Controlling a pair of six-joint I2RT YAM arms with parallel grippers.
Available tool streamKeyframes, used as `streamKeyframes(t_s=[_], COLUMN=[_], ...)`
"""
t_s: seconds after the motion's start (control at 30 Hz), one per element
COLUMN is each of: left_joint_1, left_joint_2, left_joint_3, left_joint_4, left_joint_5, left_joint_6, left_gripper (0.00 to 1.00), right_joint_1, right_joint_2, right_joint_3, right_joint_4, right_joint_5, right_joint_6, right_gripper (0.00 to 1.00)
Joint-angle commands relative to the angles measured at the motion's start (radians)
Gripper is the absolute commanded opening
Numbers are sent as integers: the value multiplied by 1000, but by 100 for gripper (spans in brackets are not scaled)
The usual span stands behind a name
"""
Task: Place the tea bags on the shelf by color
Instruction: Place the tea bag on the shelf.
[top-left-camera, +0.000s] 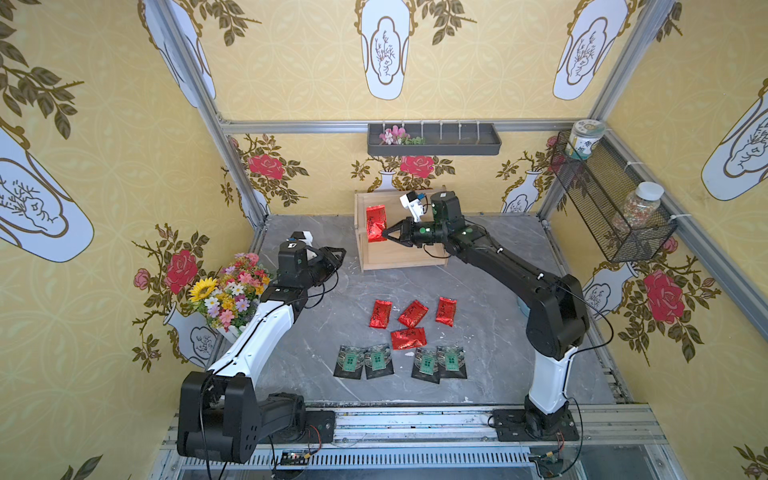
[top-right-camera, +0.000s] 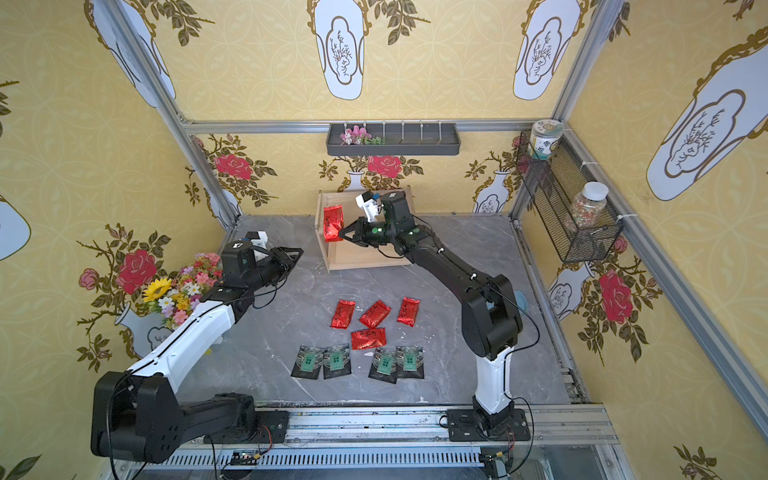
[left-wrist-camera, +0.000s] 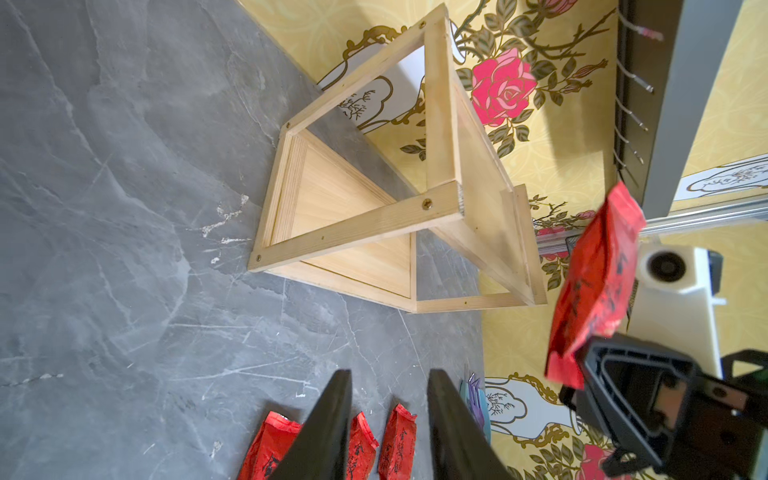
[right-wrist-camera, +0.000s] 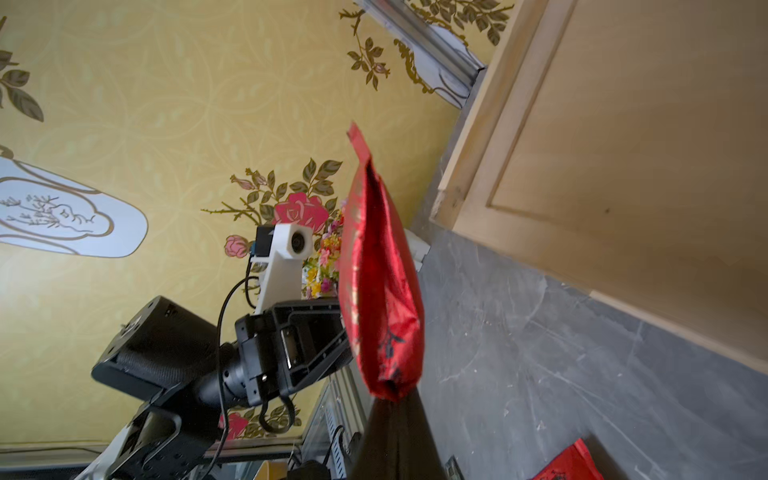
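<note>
My right gripper (top-left-camera: 384, 234) (right-wrist-camera: 392, 399) is shut on the lower edge of a red tea bag (top-left-camera: 376, 222) (right-wrist-camera: 380, 282). It holds the bag upright in the air at the left end of the wooden shelf (top-left-camera: 399, 257) (left-wrist-camera: 361, 224). The shelf's tiers look bare. My left gripper (top-left-camera: 340, 255) (left-wrist-camera: 390, 378) hangs open and empty left of the shelf. Several red tea bags (top-left-camera: 413, 313) lie mid-table. Several black ones with green labels (top-left-camera: 379, 361) sit in a row nearer the front.
A flower bouquet (top-left-camera: 228, 295) in a vase stands at the table's left edge beside my left arm. A dark wall tray (top-left-camera: 434, 141) hangs above the shelf. A wire-mesh basket (top-left-camera: 611, 199) with two jars hangs on the right wall.
</note>
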Motion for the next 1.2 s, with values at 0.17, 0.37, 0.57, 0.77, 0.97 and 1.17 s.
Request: streamKeyframes(t_s=[0.17,0.37,0.57,0.77,0.97,1.17], left_joint_1=[8,13,19,26,31,31], left_joint_2=[55,59,48,49,50,56], left_joint_3=[20,9,-2,-5,-8,-14], left_joint_4=[-8,-6,-4,-3,1,10], left_joint_5=[42,55,53,56,64,74], left_joint_6=[38,38,38,38,38,36], left_gripper=[36,36,37,37,38,38], right_joint_1=[0,1,0,6,6,6], right_joint_2=[203,281,331,372,371,381], right_joint_3=[325,436,509,566,570,609], right_joint_4=[-177,-197,-225,-255,-272,-319], right_joint_5=[30,31,58,66,98,135], right_joint_6=[-37,-16,-21,-22,-42,-86], right_gripper=[8,10,14,18,30,39])
